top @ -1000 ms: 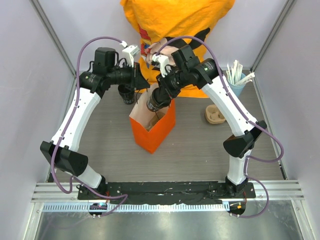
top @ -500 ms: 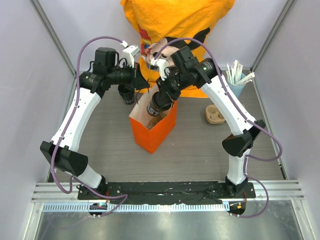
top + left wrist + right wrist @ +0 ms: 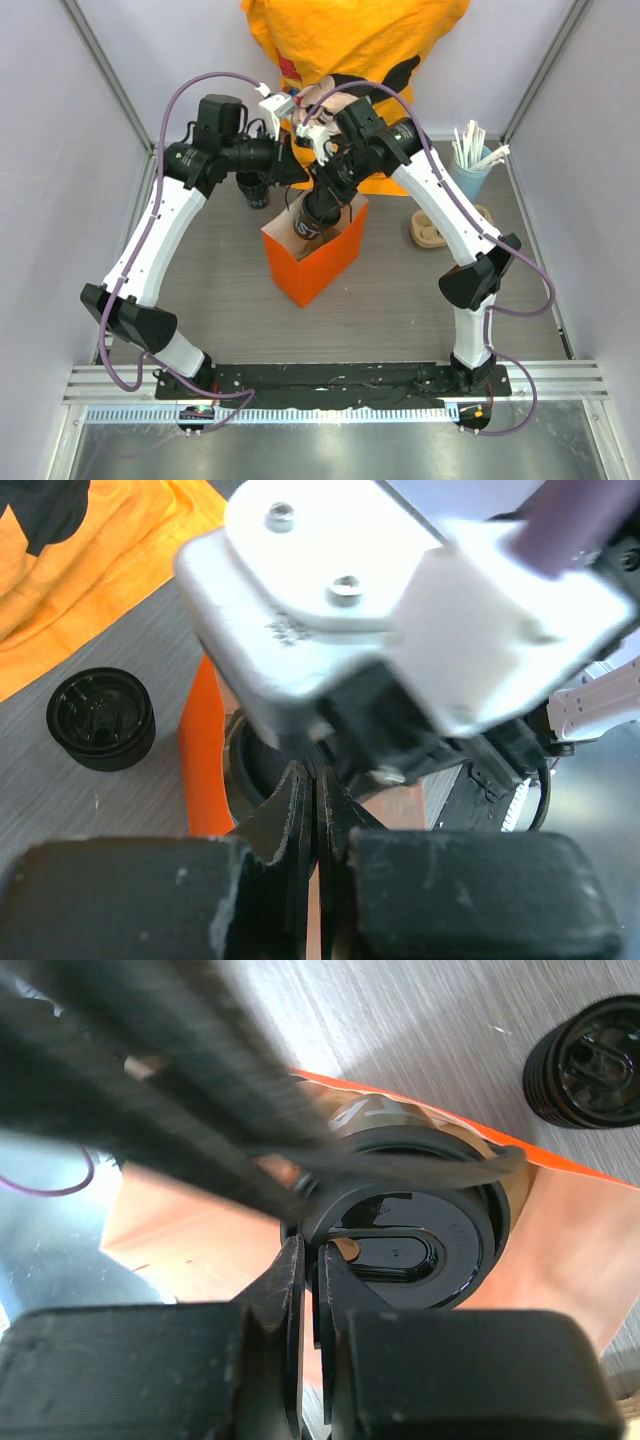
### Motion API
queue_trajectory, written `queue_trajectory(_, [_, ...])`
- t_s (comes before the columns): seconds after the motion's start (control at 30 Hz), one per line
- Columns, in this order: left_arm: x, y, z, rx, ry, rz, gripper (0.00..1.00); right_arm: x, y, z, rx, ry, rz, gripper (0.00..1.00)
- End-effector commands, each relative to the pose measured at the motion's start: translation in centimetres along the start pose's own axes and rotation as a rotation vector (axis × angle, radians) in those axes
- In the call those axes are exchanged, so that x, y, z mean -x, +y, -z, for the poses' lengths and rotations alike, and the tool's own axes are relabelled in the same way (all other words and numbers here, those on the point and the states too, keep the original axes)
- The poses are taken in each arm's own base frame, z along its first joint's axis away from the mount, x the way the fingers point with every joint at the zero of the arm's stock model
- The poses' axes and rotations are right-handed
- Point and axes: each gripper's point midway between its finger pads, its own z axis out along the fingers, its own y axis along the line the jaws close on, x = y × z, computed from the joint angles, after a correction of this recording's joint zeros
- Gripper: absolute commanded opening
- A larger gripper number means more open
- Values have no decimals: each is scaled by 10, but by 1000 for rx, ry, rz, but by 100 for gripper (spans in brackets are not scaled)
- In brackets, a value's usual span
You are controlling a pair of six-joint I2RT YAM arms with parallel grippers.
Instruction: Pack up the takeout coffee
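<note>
grey wood-grain worktop [image 3: 400, 290] runs between pale walls, with an orange cloth with black print [image 3: 350, 40] heaped at its far edge. an orange paper bag [image 3: 320, 262] stands open near the middle, and both arms bend in over its mouth.

the takeout coffee [image 3: 400, 1250] sits inside the bag, its round black lid up and just below the bag's rim. the right tool [image 3: 310, 1255] has its fingers pressed almost together, with only a thin slit between them. they pinch the near edge of the lid, and the tips touch its rim.

the left tool [image 3: 308, 785] is at the bag's far rim, just beside the right wrist. its fingers are also squeezed together, and a sliver of orange shows in the slit, so it seems to nip the paper edge. the right arm's white wrist block fills most of that view and hides the rest of the contact.

a second lidded black cup stands on the worktop just outside the bag, under the left arm, near the bag's left side. well apart on the right are a blue cup of stirrers [image 3: 468, 170] and a cardboard cup carrier [image 3: 428, 230].
</note>
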Motion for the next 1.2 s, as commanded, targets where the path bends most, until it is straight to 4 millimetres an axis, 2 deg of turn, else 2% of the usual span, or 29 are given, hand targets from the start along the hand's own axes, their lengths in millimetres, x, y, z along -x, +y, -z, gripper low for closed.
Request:
queue_trajectory(0.0, [13,-8,10,2,-38,-42,0,6,-17,-12,-63,-14,-37,1])
queue_trajectory(0.23, [7,11,9,105,-33,-13,0,9,-31,-17,-129,-36,-59,1])
queue_trajectory(0.4, [1,29,7,188,-29,17,0,10,-39,-11,-189,-74,-52,1])
queue_trajectory(0.57, [-1,46,6,267,-32,41,0,-2,-43,-18,-209,-43,-53,1])
queue_trajectory(1.17, [0,66,8,368,-45,73,0,-12,-53,-5,-342,64,99,1])
